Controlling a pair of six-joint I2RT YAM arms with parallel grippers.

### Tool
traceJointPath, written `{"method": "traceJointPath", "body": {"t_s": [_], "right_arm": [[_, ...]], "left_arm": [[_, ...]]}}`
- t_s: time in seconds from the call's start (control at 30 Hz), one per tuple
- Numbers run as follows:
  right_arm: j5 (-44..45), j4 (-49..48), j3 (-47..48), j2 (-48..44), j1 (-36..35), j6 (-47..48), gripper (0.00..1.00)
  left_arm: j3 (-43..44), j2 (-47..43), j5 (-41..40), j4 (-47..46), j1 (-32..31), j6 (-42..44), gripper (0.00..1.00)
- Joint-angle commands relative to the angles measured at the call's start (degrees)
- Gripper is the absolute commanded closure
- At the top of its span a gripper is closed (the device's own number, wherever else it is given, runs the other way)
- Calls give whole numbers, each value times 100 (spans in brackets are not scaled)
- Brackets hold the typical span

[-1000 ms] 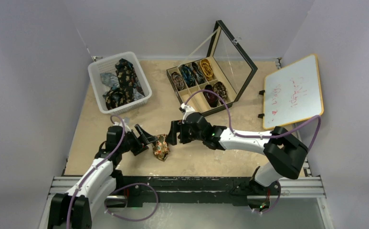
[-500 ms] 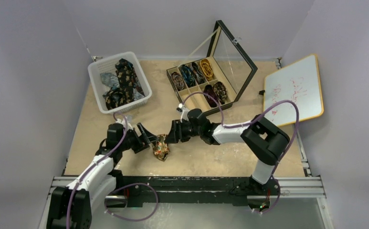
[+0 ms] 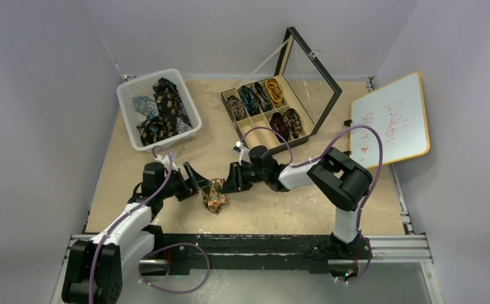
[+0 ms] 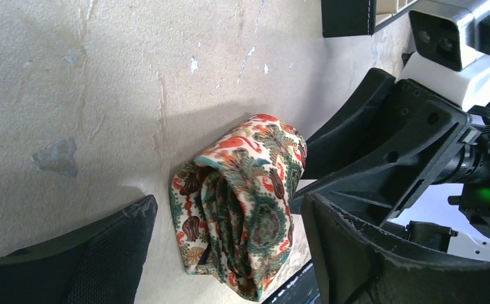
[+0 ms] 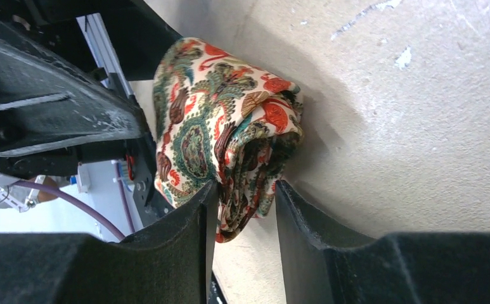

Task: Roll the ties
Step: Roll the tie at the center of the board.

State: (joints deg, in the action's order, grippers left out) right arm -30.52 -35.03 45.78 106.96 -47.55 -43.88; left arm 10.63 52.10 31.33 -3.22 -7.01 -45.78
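Pinching the tie (image 5: 217, 126) edge are right fingers (image 5: 166, 253).

whiteboard (image 3: 413, 95) writing unreadable, boxed ties (image 3: 253, 100) indistinct

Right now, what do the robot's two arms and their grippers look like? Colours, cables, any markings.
Both the left arm and right arm have white links with bulky black joints. A purple cable loops loosely along each. The fingers are matte black, wedge-shaped, with scuffed, grainy surfaces. A green light glows on the right arm's wrist. No lettering shows.
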Motion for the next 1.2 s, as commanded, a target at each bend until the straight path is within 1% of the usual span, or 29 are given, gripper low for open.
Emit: {"method": "traceJointPath", "body": {"t_s": [0.0, 0.13, 0.4, 0.5, 0.53, 0.6, 0.77, 0.87, 0.97, 1.07, 1.1, 1.17], "right_arm": [[-177, -129, 45, 129, 53, 127, 60], [-247, -171, 38, 175, 59, 160, 60], [-291, -223, -2, 221, 59, 160, 60], [-304, -276, -41, 266, 54, 145, 60], [-312, -274, -35, 289, 60, 144, 60], [-297, -232, -27, 333, 60, 149, 60], [-200, -171, -57, 407, 53, 140, 61], [-216, -204, -51, 444, 58, 122, 61], [-199, -206, -30, 443, 62, 110, 61], [-190, -179, 0, 465, 63, 105, 61], [-189, -173, 8, 466, 67, 104, 61], [-156, -131, 7, 473, 70, 91, 62]], "left_arm": [[240, 202, 154, -394, 88, 313, 17], [202, 445, 280, -602, 120, 342, 17], [-103, 895, 1086, -1368, 129, 171, 18], [-117, 1073, 1111, -1439, 129, 206, 18], [-67, 1138, 1099, -1396, 129, 254, 19], [104, 1133, 739, -1011, 129, 343, 20], [390, 742, 184, -524, 129, 444, 20], [629, 744, 89, -417, 129, 654, 19], [732, 1282, 385, -638, 129, 783, 19], [618, 2019, 937, -1245, 129, 674, 19], [503, 2136, 1135, -1513, 129, 579, 20], [315, 2174, 1372, -1756, 129, 414, 20]]}}
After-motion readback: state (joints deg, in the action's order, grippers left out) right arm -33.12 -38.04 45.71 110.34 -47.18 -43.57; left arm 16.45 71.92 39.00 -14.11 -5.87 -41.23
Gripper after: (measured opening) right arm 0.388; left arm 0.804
